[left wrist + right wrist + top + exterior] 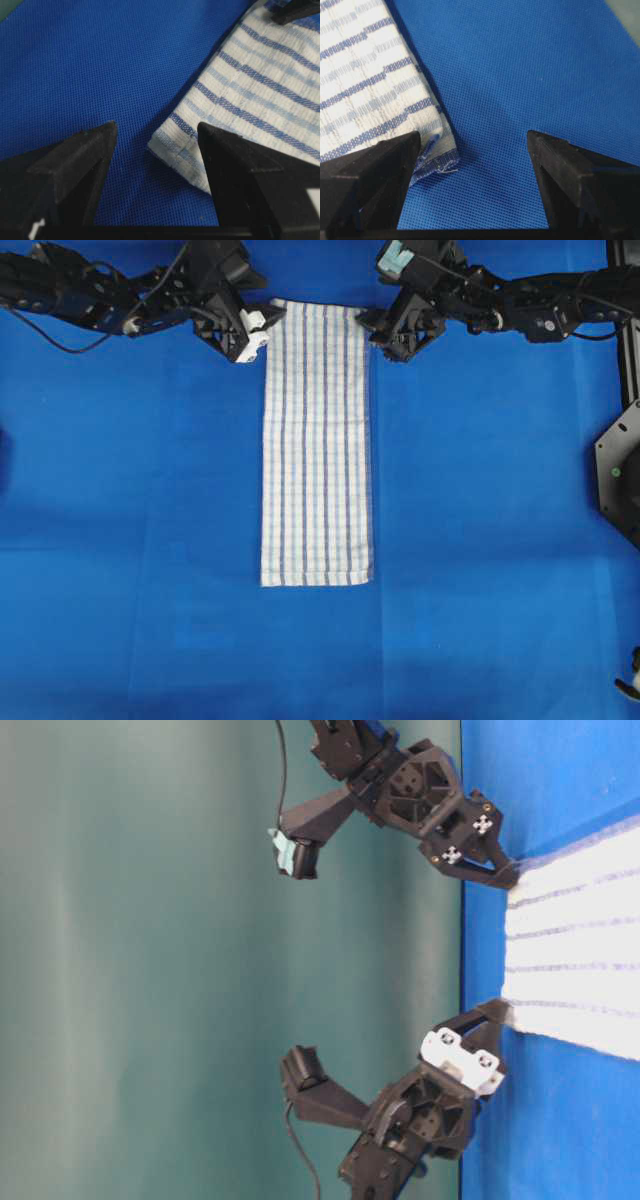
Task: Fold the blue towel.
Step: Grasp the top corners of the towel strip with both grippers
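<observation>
1. Table cover [120, 540] – plain solid blue cloth, fills the overhead view edge to edge. Weave shows clearly in both wrist views.

2. Wall [150, 970] – grey-green, behind the arms in the table-level view.

3. Towel [317, 445] – white w/ thin dark- and light-blue stripes. Lies flat on the cover as a long narrow strip, centre of the table, long axis running from the arms' end toward the near edge. Already doubled lengthwise, by the look of the layered corners in the wrist views. Far short edge sits between the two grippers; near short edge well apart from both.

4. Left arm [100, 290] – black, comes in from top left of the overhead view.

5. Right arm [540, 305] – black, comes in from top right.

6. Left gripper [252, 335] – at towel's far left corner. Jaws wide apart, holding nothing. In the left wrist view the corner lies between the fingers [75, 165], one finger over the cloth, the other over bare cover.

7. Right gripper [392, 340] – at the far right corner. Jaws wide apart, nothing held. Right wrist view: the corner lies just beside one finger; contact can't be told.
</observation>
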{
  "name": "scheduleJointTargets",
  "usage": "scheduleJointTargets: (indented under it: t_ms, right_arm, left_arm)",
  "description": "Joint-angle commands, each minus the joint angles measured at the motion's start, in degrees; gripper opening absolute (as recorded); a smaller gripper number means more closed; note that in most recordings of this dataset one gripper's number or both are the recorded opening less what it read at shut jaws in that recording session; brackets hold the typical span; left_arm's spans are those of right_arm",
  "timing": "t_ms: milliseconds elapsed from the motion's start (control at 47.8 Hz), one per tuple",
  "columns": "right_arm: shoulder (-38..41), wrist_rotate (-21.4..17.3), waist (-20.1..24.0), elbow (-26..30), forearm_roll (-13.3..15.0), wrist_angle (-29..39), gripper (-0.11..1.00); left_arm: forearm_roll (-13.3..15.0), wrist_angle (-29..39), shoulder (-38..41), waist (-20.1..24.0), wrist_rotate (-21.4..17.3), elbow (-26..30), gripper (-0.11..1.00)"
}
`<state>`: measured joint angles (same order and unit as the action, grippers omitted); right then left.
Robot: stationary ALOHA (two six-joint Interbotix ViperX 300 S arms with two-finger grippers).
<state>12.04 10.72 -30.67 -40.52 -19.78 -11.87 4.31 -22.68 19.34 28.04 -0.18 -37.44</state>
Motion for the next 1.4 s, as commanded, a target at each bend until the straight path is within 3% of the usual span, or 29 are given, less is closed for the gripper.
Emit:
scheduleJointTargets:
  t_ms: [0,188,314,565,648,1380]
  right_arm:
    - [-0.44,-0.35,0.18,0.97,-0.18,-0.97,0.88]
    - [0.26,-1.49,1.05,0.79,-0.18,-1.05,0.86]
    - [0.79,-2.20,2.29,0.70,-0.18,-1.05,0.78]
    - [1.14,-3.52,4.22,0.35,-0.18,-1.05,0.20]
    - [1.14,-3.87,4.31,0.35,-0.18,-0.88,0.08]
    - [-5.01,-3.16,3.69,-0.53,0.00,-0.09,0.08]
  left_arm:
    - [-0.09,-0.53,0.00,0.18,0.62,1.05,0.59]
    - [-0.09,-0.44,0.18,-0.44,0.79,0.70,0.57]
    - [0.00,-0.09,0.26,-0.97,0.88,0.62,0.48]
    - [0.00,-0.09,0.26,-2.02,0.88,0.62,0.14]
    - [0.00,-0.09,0.26,-2.20,0.79,0.70,0.08]
    - [-0.18,0.88,-5.10,-2.46,-0.35,0.79,0.07]
